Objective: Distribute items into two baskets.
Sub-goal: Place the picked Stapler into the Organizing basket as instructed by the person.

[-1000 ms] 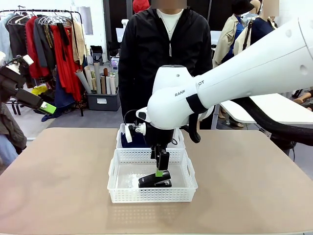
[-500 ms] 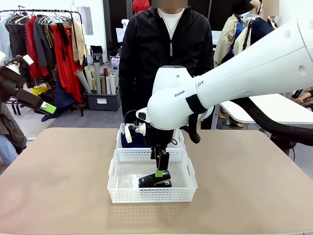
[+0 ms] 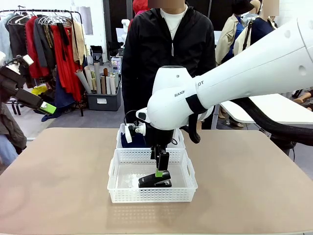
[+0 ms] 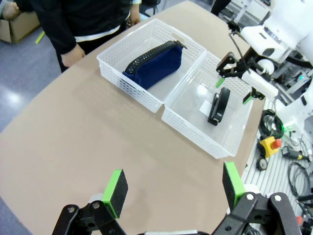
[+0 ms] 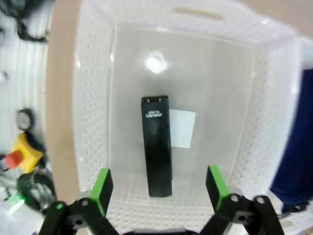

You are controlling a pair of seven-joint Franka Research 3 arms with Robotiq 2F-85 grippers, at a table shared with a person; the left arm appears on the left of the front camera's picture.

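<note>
Near basket (image 3: 152, 182) at table (image 3: 58, 186) centre: black stapler (image 3: 155, 180) lies flat on its clear floor, beside a small white label (image 5: 182, 128). Right gripper (image 3: 161, 166) hangs just above the stapler, fingers spread wide either side of it, nothing held. From the near basket, far basket (image 3: 128, 142) sits at 12 o'clock, touching it; navy pouch (image 4: 155, 64) lies inside. Left gripper (image 4: 173, 191) is raised off at 9 o'clock, well apart from the baskets, jaws wide, empty. Person (image 3: 166, 54) stands at the far edge, 12 o'clock.
</note>
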